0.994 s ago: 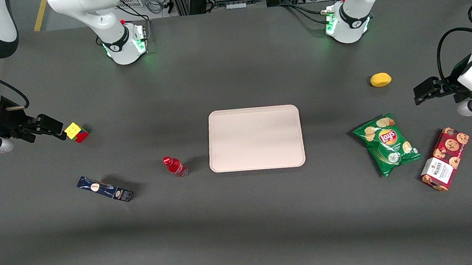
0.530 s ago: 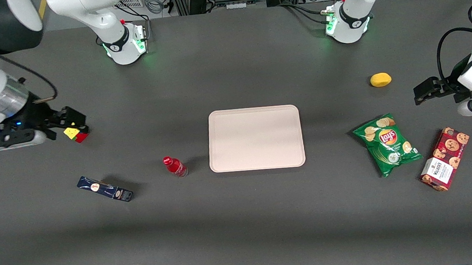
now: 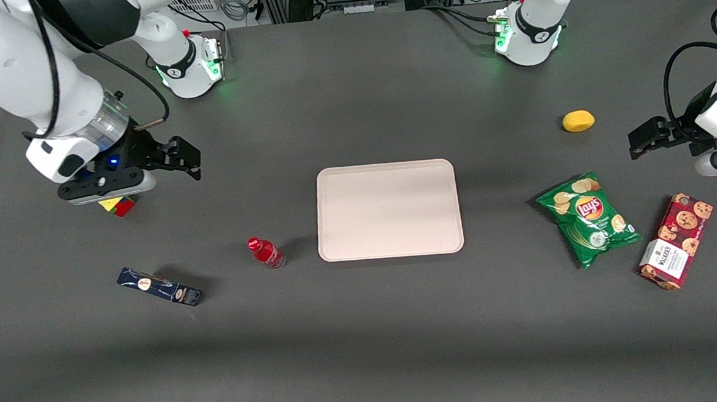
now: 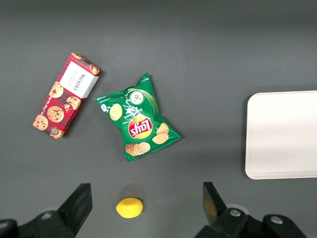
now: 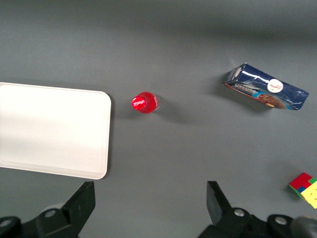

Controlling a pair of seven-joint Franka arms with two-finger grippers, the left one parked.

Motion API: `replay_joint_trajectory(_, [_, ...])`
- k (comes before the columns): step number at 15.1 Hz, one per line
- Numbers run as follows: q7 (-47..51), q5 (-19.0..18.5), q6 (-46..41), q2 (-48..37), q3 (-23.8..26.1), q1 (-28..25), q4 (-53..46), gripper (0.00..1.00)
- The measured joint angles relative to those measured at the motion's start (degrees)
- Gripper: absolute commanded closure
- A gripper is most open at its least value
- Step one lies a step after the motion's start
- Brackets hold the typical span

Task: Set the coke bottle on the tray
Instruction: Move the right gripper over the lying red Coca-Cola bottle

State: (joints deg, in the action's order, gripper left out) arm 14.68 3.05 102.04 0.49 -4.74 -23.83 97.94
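One second has carried the right arm in from the working arm's end of the table, so its gripper [image 3: 182, 158] now hangs high past the puzzle cube [image 3: 118, 206] it was at before; the fingers [image 5: 83, 201] stand wide apart with nothing between them; the coke bottle [image 3: 265, 253] has not stirred, standing upright on the table just beside the tray [image 3: 388, 209] and apart from it, nearer the front camera than the gripper; I judge this the approach, with the grasp and the carry all yet to come, and the wrist already looks down on the bottle's red cap [image 5: 144, 102]; the tray holds nothing; the dark grey table [image 3: 367, 326] is matte and flat, with a dark blue box [image 3: 159, 287] lying toward the working arm's end; toward the parked arm's end lie a green chip bag [image 3: 589, 219], a red cookie box [image 3: 676, 241] and a lemon [image 3: 578, 120]; cables and racks crowd the room's edge
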Motion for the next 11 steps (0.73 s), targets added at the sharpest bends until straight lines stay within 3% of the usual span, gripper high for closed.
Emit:
replay_joint_trajectory(5, [0.83, -0.02, 0.30, 4.64, 1.12, -0.44, -0.02, 0.00])
replay_joint_trajectory(11, [2.12, -0.03, 6.91, 13.40, 2.92, -0.45, 0.09, 0.00])
